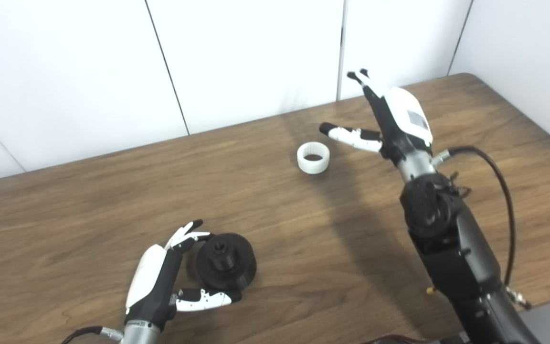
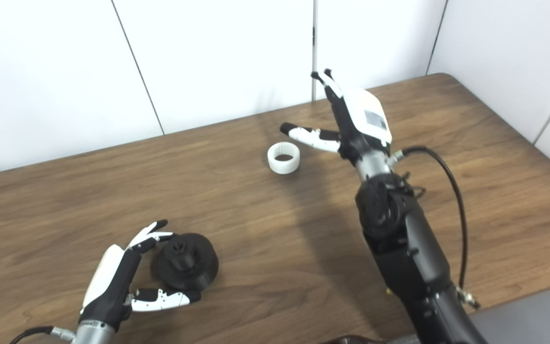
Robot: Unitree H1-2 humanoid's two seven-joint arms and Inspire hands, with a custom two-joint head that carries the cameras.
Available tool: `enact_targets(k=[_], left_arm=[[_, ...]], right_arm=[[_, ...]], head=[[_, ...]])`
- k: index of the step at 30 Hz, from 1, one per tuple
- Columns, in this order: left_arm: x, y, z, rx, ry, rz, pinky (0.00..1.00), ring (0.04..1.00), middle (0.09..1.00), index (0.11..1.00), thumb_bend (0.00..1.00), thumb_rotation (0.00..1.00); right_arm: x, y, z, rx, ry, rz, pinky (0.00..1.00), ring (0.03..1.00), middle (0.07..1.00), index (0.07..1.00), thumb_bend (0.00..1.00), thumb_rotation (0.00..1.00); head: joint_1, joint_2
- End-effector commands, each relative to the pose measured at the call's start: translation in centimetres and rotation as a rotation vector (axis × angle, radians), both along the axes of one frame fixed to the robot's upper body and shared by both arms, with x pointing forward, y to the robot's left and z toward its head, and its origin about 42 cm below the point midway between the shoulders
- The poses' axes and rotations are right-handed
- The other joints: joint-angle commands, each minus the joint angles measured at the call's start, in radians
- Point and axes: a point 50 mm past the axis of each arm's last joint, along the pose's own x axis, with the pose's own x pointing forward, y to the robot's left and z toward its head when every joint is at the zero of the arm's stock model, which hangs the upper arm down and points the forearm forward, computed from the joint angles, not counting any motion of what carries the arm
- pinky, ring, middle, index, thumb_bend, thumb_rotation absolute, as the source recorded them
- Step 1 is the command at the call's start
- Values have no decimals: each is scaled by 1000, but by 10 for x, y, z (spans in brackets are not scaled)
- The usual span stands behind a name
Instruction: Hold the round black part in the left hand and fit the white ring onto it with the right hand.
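The round black part point(image 1: 226, 267) rests on the wooden table point(image 1: 89, 205) at the near left. My left hand point(image 1: 160, 277) is part shut around its left side, fingers behind it and thumb in front, gripping it. The white ring point(image 1: 313, 157) lies flat on the table farther back, near the middle. My right hand point(image 1: 385, 124) is open and raised just right of the ring, thumb pointing toward it, fingers pointing up and away. The right hand holds nothing.
A white panelled wall point(image 1: 237, 57) runs along the table's far edge. The table's right edge and rounded far corner point(image 1: 475, 76) are near my right arm. A black cable point(image 1: 499, 191) loops beside my right forearm.
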Motion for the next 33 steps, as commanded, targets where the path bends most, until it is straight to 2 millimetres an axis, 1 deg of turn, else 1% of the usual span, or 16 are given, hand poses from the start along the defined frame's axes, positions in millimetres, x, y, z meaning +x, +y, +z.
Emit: enact_targets(k=[1, 5, 10, 13, 16, 17, 18, 22, 24, 28, 33], left_arm=[[3, 2, 5, 7, -19, -7, 849, 958, 932, 650, 869, 274], [2, 3, 5, 12, -19, -4, 855, 958, 932, 651, 867, 279], [2, 3, 5, 11, -16, -2, 856, 959, 931, 651, 868, 279], [2, 3, 5, 16, -22, 0, 849, 953, 928, 648, 871, 276], [2, 2, 4, 4, -21, -3, 853, 953, 927, 646, 875, 273], [1, 2, 5, 1, -18, -5, 856, 957, 930, 648, 875, 280], [1, 2, 5, -1, -15, -6, 856, 959, 932, 649, 873, 281], [1, 1, 5, 5, -19, -11, 834, 956, 931, 649, 865, 276], [1, 1, 6, 8, -19, -9, 830, 955, 930, 649, 864, 275], [0, 1, 6, 4, -15, -7, 828, 955, 929, 649, 866, 262], [0, 2, 6, 10, -16, -7, 816, 956, 930, 650, 864, 264]], right_arm=[[15, 1, 25, -53, -52, 25, 735, 915, 966, 923, 756, 624], [30, 0, 26, -109, 0, 44, 747, 930, 970, 941, 776, 641], [53, -4, 24, -173, 127, 67, 894, 990, 985, 985, 850, 647], [66, -8, 18, -221, 193, 77, 917, 993, 985, 995, 904, 655], [73, -10, 12, -218, 241, 97, 938, 997, 980, 991, 926, 658], [75, -11, 10, -195, 261, 106, 956, 1000, 987, 990, 932, 664], [76, -12, 8, -175, 277, 113, 953, 1000, 987, 986, 939, 669], [80, -14, -2, -124, 311, 135, 875, 971, 969, 954, 985, 685], [81, -14, -7, -115, 323, 137, 863, 967, 966, 946, 997, 689], [79, -13, -16, -108, 334, 137, 866, 970, 967, 943, 1000, 696], [77, -12, -24, -75, 345, 151, 902, 982, 976, 939, 1000, 685]], head=[[12, 4], [14, 6], [19, 8], [23, 10], [25, 13], [25, 13], [25, 13], [30, 16], [32, 18], [34, 19], [34, 20]])
